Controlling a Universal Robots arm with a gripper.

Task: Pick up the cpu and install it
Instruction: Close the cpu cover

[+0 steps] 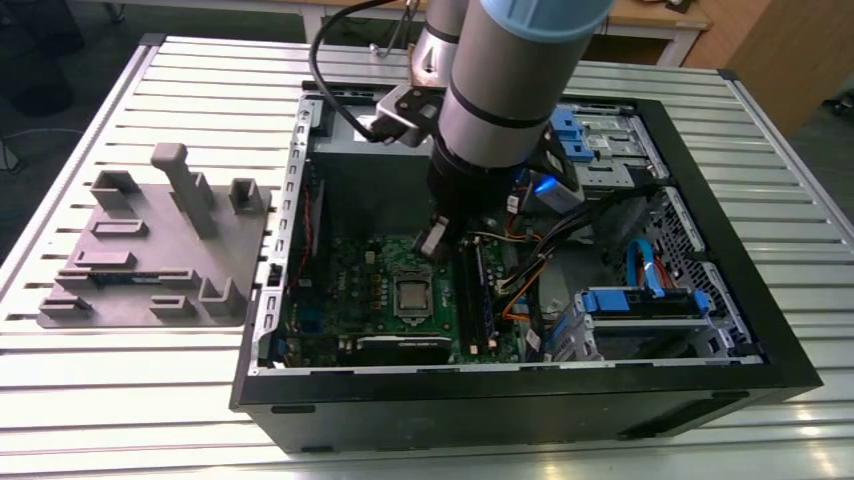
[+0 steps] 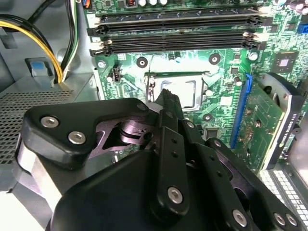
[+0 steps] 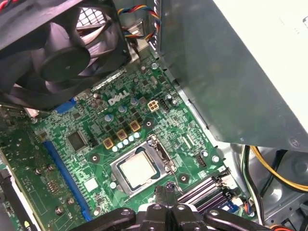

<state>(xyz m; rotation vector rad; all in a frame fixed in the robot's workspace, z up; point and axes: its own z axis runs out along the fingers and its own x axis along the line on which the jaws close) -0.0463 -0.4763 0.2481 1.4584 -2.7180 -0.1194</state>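
The cpu [image 1: 414, 293] is a small silver-grey square lying flat in the socket on the green motherboard [image 1: 360, 290] inside the open computer case [image 1: 534, 400]. It looks pale in the first wrist view [image 3: 137, 168] and grey in the second wrist view [image 2: 185, 90], with the metal socket frame [image 3: 161, 153] open around it. My gripper [image 1: 433, 245] hangs a little above the board, beside the socket on the memory-slot side. Its two black fingers [image 3: 166, 192] are pressed together, shut, with nothing between them. One fingertip [image 2: 166, 96] overlaps the socket's edge in the second wrist view.
A big grey power supply box [image 3: 231, 62] and a black fan [image 3: 57, 53] flank the socket. Black memory slots [image 2: 178, 29] and yellow cables [image 2: 53, 43] lie close by. Blue drive brackets [image 1: 641, 300] sit at the exterior view's right. A grey fixture block [image 1: 147, 250] rests outside the case.
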